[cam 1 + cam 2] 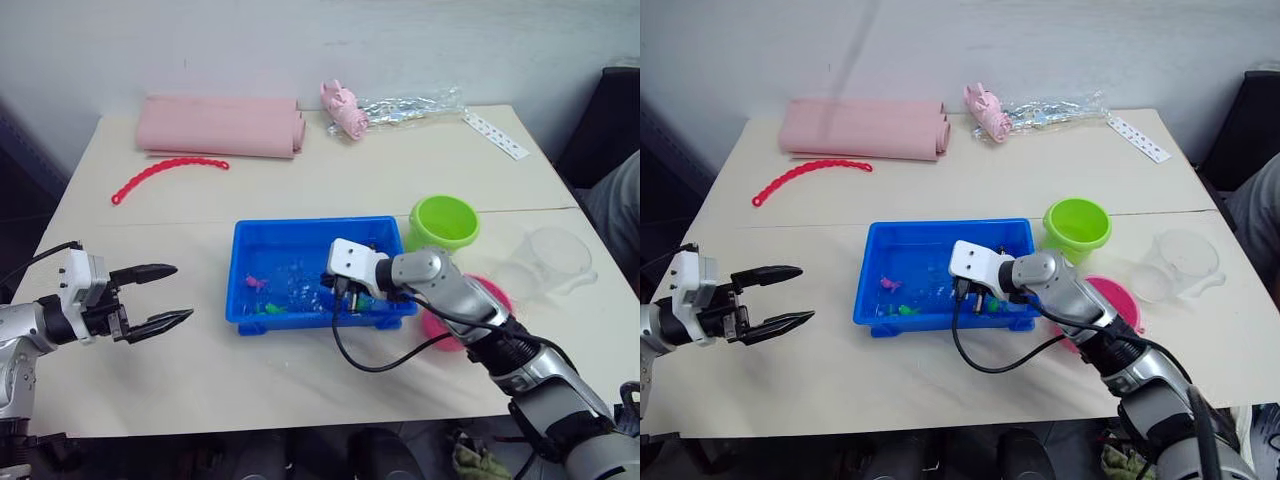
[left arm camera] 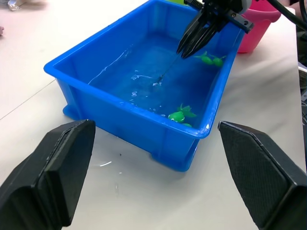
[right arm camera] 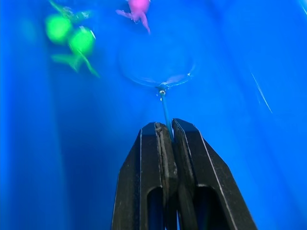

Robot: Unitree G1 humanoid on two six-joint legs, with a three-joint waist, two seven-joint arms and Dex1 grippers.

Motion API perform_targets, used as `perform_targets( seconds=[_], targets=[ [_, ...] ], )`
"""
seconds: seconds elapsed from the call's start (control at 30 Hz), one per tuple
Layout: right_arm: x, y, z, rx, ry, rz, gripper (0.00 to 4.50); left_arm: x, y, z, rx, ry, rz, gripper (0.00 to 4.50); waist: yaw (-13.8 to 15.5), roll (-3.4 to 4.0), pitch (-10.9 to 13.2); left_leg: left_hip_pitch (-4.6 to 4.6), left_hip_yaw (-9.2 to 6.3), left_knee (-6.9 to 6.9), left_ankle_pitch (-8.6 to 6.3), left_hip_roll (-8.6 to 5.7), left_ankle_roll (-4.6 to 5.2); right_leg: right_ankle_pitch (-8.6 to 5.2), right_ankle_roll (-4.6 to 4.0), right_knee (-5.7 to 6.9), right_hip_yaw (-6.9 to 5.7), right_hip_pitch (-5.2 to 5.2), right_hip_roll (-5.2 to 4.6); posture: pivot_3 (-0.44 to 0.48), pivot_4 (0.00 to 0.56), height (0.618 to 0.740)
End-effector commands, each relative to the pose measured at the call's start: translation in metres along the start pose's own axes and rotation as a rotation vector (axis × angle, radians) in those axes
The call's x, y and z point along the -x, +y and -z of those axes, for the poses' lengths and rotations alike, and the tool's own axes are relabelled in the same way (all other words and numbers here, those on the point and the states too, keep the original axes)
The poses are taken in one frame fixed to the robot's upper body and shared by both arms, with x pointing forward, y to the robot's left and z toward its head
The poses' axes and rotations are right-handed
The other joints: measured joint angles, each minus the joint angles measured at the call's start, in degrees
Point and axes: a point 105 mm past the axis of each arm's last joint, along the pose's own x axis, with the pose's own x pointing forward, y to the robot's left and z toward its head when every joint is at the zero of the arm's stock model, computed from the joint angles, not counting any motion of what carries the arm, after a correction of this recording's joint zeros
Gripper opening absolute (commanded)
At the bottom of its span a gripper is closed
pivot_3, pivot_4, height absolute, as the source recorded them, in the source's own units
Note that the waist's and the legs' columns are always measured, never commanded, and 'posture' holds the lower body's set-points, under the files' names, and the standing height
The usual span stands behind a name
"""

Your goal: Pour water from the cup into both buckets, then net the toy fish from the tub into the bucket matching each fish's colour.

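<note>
Net (image 3: 156, 67) stick is pinched by shut right gripper (image 3: 169, 128), hoop underwater in tub (image 1: 243, 262); pink fish (image 3: 138, 6) lies at approx. 11 o'clock just past hoop rim. Left gripper (image 1: 160, 296) is wide open, empty, well apart.

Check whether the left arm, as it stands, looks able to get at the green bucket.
Probably not: the left claw hangs open at the table's near left, and the blue tub and right arm lie between it and the green bucket.

R gripper (image 1: 345, 296) in blue tub (image 1: 262, 240), L gripper (image 1: 160, 297) open, green bucket (image 1: 443, 222) beside tub
</note>
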Motion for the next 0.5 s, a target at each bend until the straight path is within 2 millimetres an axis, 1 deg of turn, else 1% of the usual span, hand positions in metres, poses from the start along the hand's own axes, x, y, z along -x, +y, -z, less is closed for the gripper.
perform_targets(
  seconds=[0.03,0.2,0.5],
  targets=[
    [-0.002,0.006,-0.019,-0.013,-0.086,-0.022,0.00,0.002,0.003,-0.003,-0.034,0.004,0.008,4.47,-0.1,0.00,0.0,-0.07,0.02,0.00,0.02,0.01,-0.03,0.00,0.00,0.06,0.00,-0.10,0.00,0.000,0.150,0.740],
    [0.000,0.008,-0.023,-0.041,-0.133,-0.021,0.00,0.003,0.004,0.002,-0.031,0.002,0.009,4.47,-0.1,-0.01,0.0,-0.10,0.01,0.00,0.02,0.01,-0.03,0.00,0.00,0.14,0.00,-0.16,0.00,0.000,0.150,0.740],
    [0.016,0.004,-0.028,-0.087,-0.223,-0.003,0.00,0.004,0.005,0.007,-0.031,0.000,0.012,4.47,-0.1,-0.02,0.0,-0.10,0.01,-0.01,0.02,0.02,-0.03,0.00,0.00,0.12,0.00,-0.17,0.00,0.000,0.150,0.740]
  ],
)
